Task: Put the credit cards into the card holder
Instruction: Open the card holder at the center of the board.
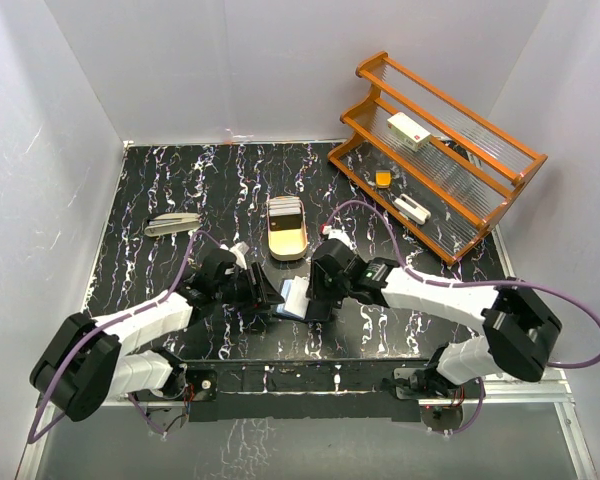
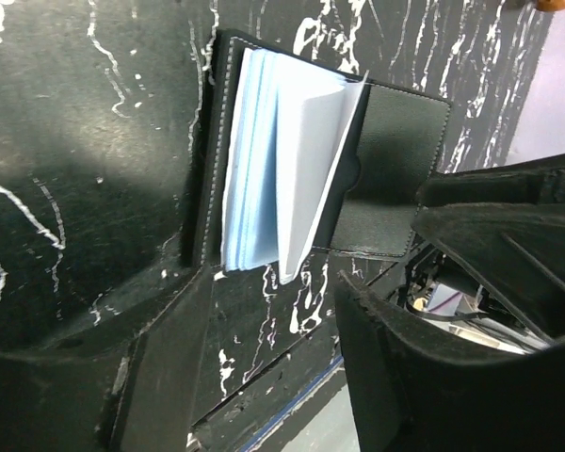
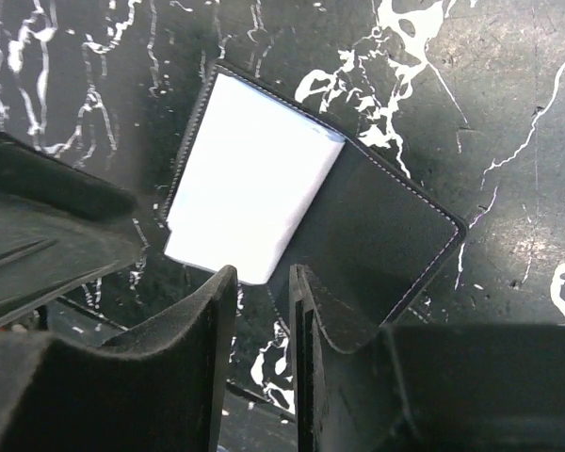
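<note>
I see the holder (image 3: 377, 235) lying open and flat on the table (image 1: 180, 180), near its near edge, between my two grippers; in the top view its long axis runs about left to right, and the right half is hidden under the right gripper (image 3: 262, 292).

The cards (image 3: 250, 179) sit on the left half, the one toward the left gripper (image 2: 273, 320); their long axis crosses the long axis of the holder, and one long edge faces the right gripper. From the left wrist I see them as a pale blue stack, fanned like pages; the top card stands tilted up from the fold, the others lie flatter. The bare black half spreads to the right of them in that view.

The left gripper is wide apart, a finger on each side of the near end of the stack; nothing is between its fingers, only table. The right gripper has a narrow gap only; the lower corner of the top card comes just to its tips, but I see the table through the gap and no grip on anything.

Farther back stands a cream tray (image 1: 288, 240); at the far right a wooden rack (image 1: 350, 120) carries a white box (image 1: 410, 130).
</note>
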Tool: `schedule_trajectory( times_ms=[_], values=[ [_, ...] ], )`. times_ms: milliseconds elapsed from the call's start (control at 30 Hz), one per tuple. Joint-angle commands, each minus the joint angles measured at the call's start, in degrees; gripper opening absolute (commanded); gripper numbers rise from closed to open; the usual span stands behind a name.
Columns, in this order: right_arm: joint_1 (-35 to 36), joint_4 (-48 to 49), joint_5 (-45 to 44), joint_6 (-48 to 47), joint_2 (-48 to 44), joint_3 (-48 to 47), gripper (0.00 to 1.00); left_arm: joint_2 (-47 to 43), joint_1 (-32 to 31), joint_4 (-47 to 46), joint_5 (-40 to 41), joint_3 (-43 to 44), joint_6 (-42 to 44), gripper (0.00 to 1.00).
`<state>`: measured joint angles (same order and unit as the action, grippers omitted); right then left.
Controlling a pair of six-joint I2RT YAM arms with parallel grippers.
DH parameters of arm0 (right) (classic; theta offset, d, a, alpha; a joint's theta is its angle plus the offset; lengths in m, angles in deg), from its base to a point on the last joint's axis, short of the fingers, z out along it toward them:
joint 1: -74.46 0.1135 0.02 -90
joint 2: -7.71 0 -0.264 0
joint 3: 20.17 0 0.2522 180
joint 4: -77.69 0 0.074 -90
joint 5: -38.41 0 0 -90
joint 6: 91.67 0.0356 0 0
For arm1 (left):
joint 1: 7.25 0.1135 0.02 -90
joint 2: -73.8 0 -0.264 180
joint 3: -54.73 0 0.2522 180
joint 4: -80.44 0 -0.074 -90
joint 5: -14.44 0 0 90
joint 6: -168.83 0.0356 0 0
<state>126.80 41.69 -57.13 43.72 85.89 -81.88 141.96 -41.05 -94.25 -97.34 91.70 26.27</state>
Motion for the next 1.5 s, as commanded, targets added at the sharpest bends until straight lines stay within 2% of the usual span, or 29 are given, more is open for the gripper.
schedule_trajectory(
  times_ms=[0,267,833,1133,1233,1367,1400,1467],
  values=[
    [-0.13,3.99,-2.01,-2.22,1.74,0.97,0.25,-2.24,0.31,5.16,3.83,1.75,1.92,0.54],
    [-0.22,9.21,-1.40,-3.16,2.76,8.84,0.20,0.38,0.31,2.41,1.93,1.82,1.24,0.54],
    [-0.22,10.18,-2.04,-3.18,2.35,12.10,0.18,7.28,0.31,-7.51,-3.78,1.33,1.32,0.52],
    [-0.26,11.50,-1.66,-2.59,1.18,14.21,0.18,9.36,0.30,-16.19,-8.21,0.17,-2.83,0.36],
    [-0.22,11.75,-1.42,-2.64,1.04,14.31,0.18,9.20,0.30,-18.00,-8.81,-0.40,-3.82,0.25],
    [-0.26,11.54,-1.40,-2.96,0.38,13.75,0.18,8.79,0.29,-18.19,-9.26,-0.67,-3.91,0.03],
    [-0.22,11.45,-1.37,-2.95,0.14,13.52,0.18,8.68,0.24,-17.71,-9.39,-0.54,-3.75,0.00],
    [-0.22,11.19,-0.82,-2.90,-0.54,12.82,0.19,8.15,0.31,-16.49,-9.50,-0.47,-3.29,0.00]
  ],
)
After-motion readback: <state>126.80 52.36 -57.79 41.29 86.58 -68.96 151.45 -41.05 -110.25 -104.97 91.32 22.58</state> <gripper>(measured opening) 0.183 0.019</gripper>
